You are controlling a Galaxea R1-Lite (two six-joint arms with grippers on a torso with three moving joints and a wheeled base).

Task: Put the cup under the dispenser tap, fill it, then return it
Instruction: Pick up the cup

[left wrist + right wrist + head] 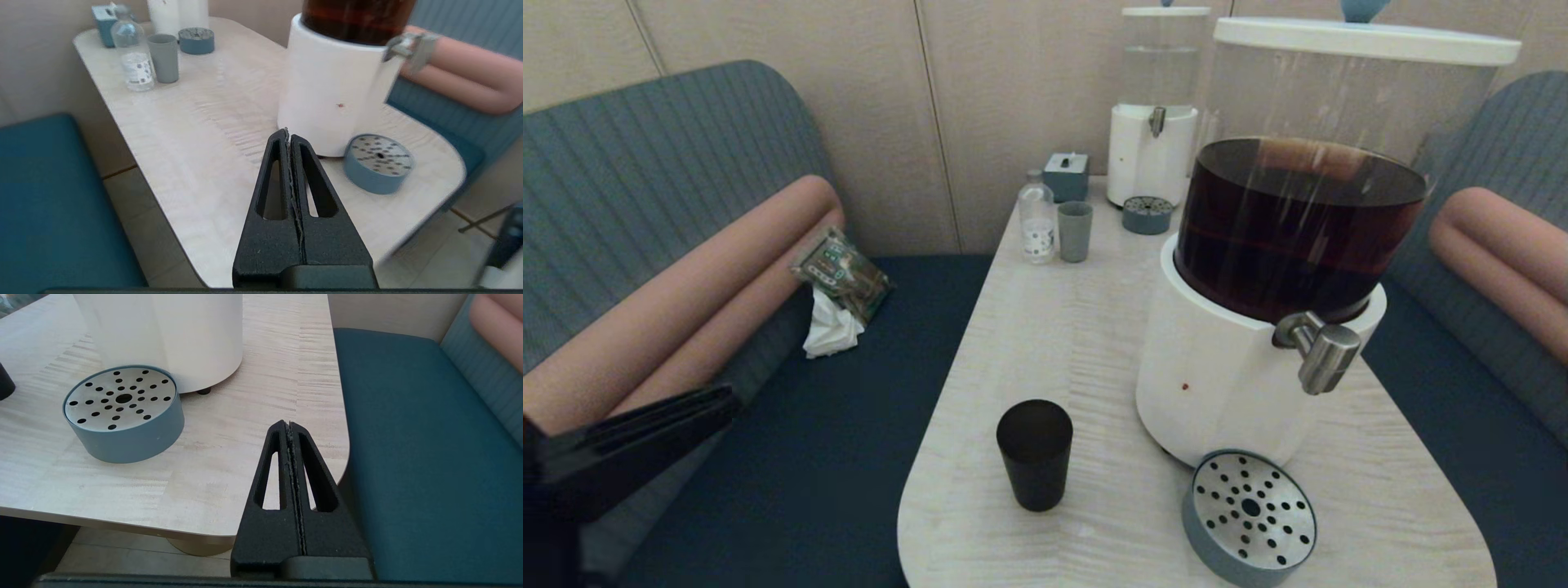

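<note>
The dark cup (pixel 1035 453) stands upright on the pale table (pixel 1045 327), near its front left, left of the big white-based dispenser (pixel 1217 384) of dark brown liquid. Its steel tap (pixel 1321 351) juts out above a round blue-grey drip tray (pixel 1250 518) with nothing on it. My left gripper (pixel 729 403) hangs shut and empty over the bench, well left of the cup. In the left wrist view its shut fingers (pixel 288 135) hide the cup. My right gripper (pixel 289 425) is shut and empty by the table's right front corner; the cup's edge (pixel 5 383) shows at the far side of that view.
At the back stand a paler grey-green cup (pixel 1075 231), a clear bottle (pixel 1037 216), a small clear-liquid dispenser (pixel 1152 155) with its own drip tray (pixel 1147 215), and a blue box (pixel 1067 175). A packet and tissue (pixel 837 286) lie on the left bench.
</note>
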